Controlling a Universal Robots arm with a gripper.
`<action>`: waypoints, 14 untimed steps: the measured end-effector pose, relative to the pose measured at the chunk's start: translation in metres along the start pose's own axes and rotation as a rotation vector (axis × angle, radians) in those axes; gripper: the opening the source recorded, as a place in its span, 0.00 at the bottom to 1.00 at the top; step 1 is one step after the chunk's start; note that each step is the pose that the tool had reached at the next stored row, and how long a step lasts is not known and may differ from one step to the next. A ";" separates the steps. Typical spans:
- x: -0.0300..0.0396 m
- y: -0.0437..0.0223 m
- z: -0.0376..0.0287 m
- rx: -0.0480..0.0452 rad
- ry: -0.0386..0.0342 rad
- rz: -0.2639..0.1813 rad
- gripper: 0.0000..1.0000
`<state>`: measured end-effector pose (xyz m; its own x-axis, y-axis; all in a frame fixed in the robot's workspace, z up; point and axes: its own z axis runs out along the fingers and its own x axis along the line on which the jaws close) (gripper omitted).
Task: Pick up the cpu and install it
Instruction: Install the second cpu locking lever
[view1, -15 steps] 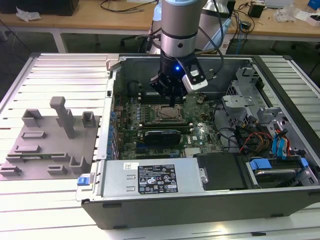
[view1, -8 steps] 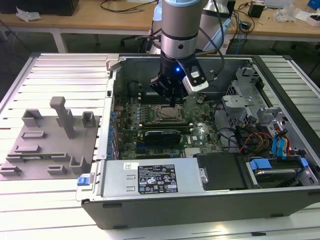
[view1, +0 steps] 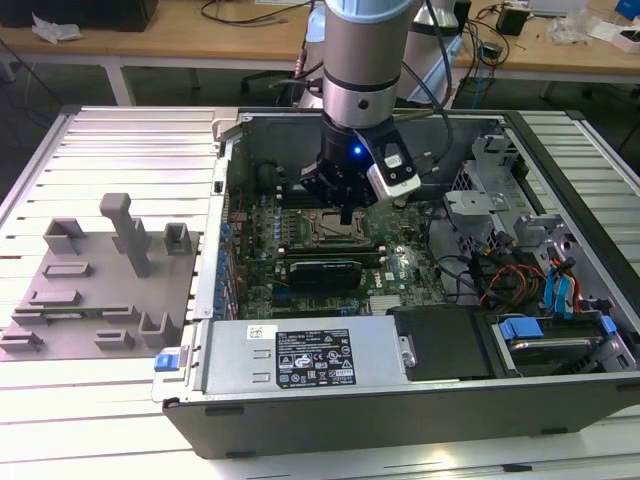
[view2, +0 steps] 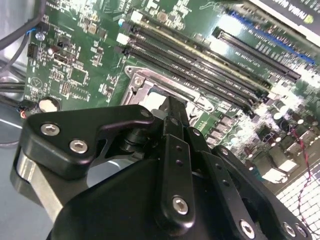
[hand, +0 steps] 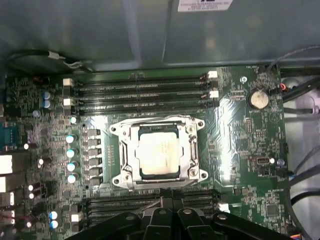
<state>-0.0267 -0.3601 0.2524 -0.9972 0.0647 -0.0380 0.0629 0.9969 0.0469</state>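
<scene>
In the first wrist view we saw the gripper with its dark fingers drawn close together, holding nothing. The cpu lay at 12 o'clock from the fingertips, just beyond them and not touched, flat inside the socket frame on the motherboard. In the exterior view the gripper hung directly over that socket inside the open computer case.

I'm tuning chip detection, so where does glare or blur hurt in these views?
In the first wrist view the cpu top is washed pale by glare, and the board to one side shines; in the second wrist view the tool body is close and soft, with bright glare on the slots; in the exterior view the table slats glare white.
</scene>
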 end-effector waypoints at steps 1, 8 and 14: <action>0.0003 -0.0025 -0.0001 0.0001 0.0001 0.000 0.11; 0.0097 -0.0062 0.0122 -0.0037 0.0080 -0.103 0.11; 0.0313 -0.0085 0.0256 -0.0035 0.0078 -0.099 0.11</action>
<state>-0.0574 -0.3654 0.2252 -0.9988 -0.0343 -0.0349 -0.0359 0.9983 0.0468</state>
